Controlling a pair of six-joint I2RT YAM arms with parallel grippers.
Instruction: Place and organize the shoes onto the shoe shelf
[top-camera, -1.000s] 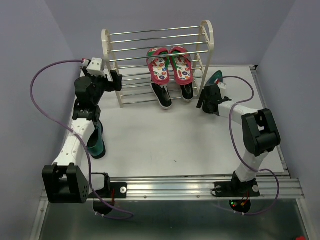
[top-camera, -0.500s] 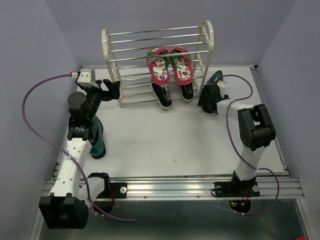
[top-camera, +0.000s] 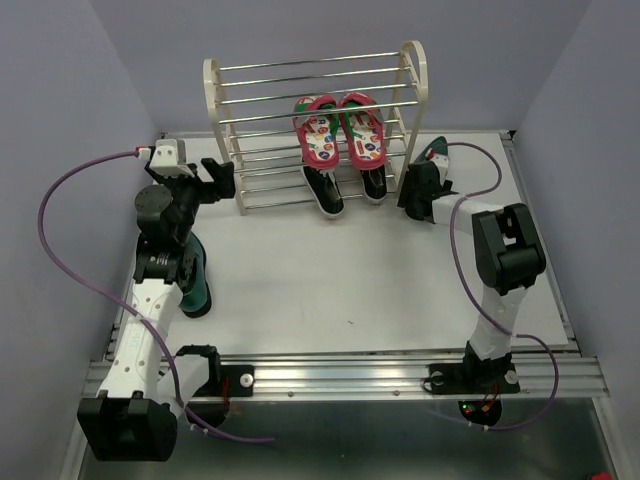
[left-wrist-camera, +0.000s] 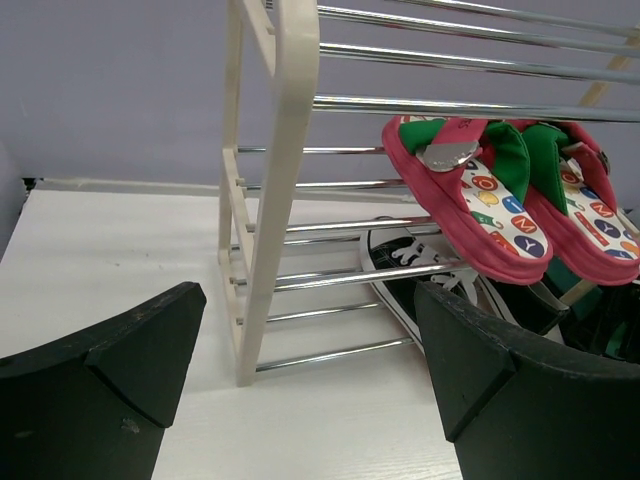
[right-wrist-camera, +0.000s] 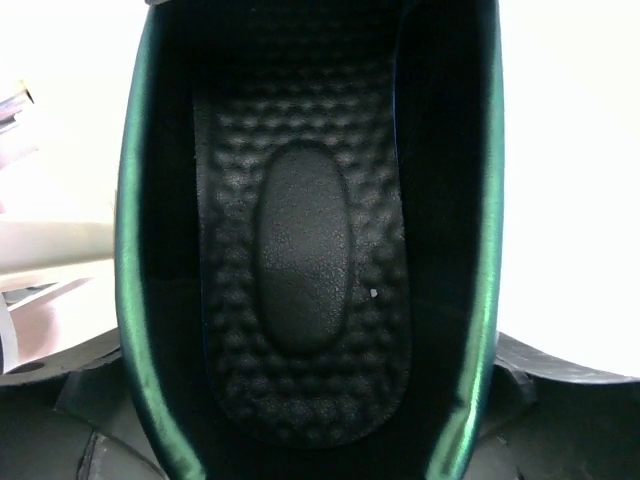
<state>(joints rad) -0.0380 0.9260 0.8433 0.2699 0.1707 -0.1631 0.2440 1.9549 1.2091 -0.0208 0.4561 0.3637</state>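
Left fingers (left-wrist-camera: 100, 370) gape wide, empty, facing the shelf (left-wrist-camera: 290, 150). Right fingers (right-wrist-camera: 570, 410) straddle a green shoe (right-wrist-camera: 300, 250); whether they clamp it I cannot tell.

A: The rack (top-camera: 212, 85)?
B: Cream-white, with silvery rods.
A: The flip-flops (top-camera: 340, 128)?
B: Pinkish-red, with white footbeds dotted in many colours.
A: The sneakers (top-camera: 325, 190)?
B: Black, with white laces.
A: The dress shoe (right-wrist-camera: 300, 250)?
B: Glossy teal-green, with a black dimpled insole.
A: The surface (top-camera: 350, 270)?
B: White.
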